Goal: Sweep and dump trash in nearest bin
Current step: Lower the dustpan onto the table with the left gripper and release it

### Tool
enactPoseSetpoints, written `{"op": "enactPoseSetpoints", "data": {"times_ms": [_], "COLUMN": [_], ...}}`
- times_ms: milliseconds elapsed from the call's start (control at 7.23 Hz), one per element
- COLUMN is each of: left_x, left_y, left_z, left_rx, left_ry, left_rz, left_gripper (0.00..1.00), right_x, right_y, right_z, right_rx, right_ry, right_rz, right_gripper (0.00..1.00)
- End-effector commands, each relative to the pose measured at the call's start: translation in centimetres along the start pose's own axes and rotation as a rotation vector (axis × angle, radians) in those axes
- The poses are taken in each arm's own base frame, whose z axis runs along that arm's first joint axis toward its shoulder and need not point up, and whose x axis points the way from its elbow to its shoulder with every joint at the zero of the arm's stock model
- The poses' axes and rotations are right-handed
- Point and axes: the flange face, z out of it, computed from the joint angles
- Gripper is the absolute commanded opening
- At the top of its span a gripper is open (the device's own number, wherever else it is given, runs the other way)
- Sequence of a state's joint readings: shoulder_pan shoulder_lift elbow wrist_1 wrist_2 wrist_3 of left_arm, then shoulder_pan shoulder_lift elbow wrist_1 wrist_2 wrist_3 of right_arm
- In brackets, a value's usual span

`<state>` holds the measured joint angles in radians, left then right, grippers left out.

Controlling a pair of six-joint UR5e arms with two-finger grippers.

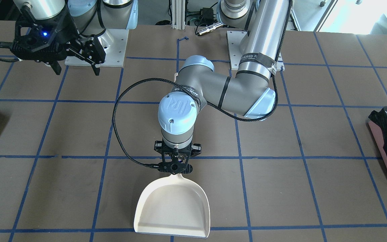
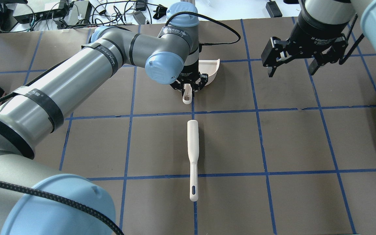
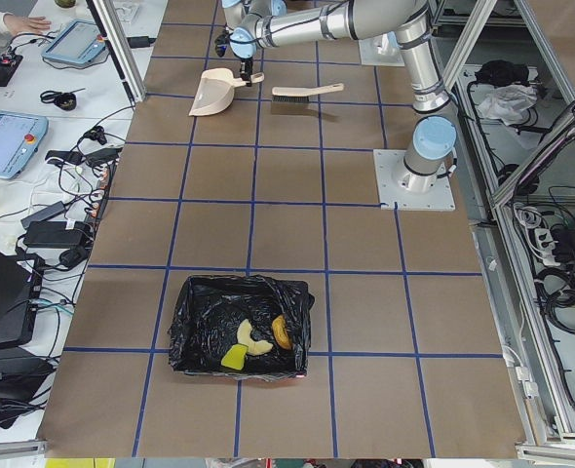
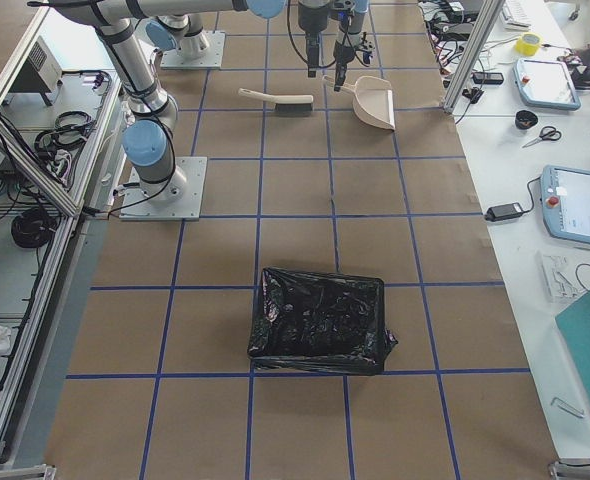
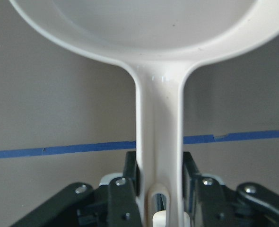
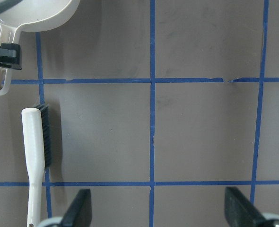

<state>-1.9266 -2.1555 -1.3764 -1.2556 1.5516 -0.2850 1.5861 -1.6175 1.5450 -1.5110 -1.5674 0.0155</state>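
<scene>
My left gripper [image 1: 175, 167] is shut on the handle of the cream dustpan [image 1: 173, 208]. The left wrist view shows its fingers [image 5: 132, 172] pressed on both sides of the handle [image 5: 159, 123]. The pan sits empty and level, at or just above the table. The bin [image 3: 195, 322], lined with a black bag, stands at the table's end on my left. It holds the bread roll [image 3: 282, 331], the croissant [image 3: 255, 343] and the sponge block [image 3: 232, 359]. Its pink side [image 1: 381, 148] shows in the front view. My right gripper [image 2: 290, 70] is open, empty and raised.
A cream hand brush [image 2: 193, 156] lies on the table behind the dustpan handle; it also shows in the right wrist view [image 6: 35, 156]. A second black-bagged container [image 4: 320, 320] stands at the table's end on my right. Blue tape lines grid the brown tabletop.
</scene>
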Motion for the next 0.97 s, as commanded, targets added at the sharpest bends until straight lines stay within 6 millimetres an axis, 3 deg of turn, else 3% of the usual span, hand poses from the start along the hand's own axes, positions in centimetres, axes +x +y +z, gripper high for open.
{"op": "enactPoseSetpoints", "data": {"times_ms": [0, 276, 553, 829], "left_x": [0.1, 0.2, -0.5, -5.3], "left_y": [-0.1, 0.2, 1.1, 0.9], "left_z": [0.1, -1.0, -4.5, -8.6], "left_rx": [0.007, 0.019, 0.066, 0.106], "left_ry": [0.009, 0.015, 0.019, 0.023], "left_rz": [-0.028, -0.02, -0.013, -0.019], "left_gripper": [1.0, 1.0, 1.0, 1.0], "right_x": [0.0, 0.0, 0.0, 0.0], "right_y": [0.0, 0.0, 0.0, 0.0], "right_z": [0.0, 0.0, -0.1, -0.1], "right_rx": [0.0, 0.0, 0.001, 0.001], "right_ry": [-0.001, -0.001, -0.001, -0.001], "right_rz": [0.0, 0.0, 0.0, 0.0], "right_gripper": [1.0, 1.0, 1.0, 1.0]}}
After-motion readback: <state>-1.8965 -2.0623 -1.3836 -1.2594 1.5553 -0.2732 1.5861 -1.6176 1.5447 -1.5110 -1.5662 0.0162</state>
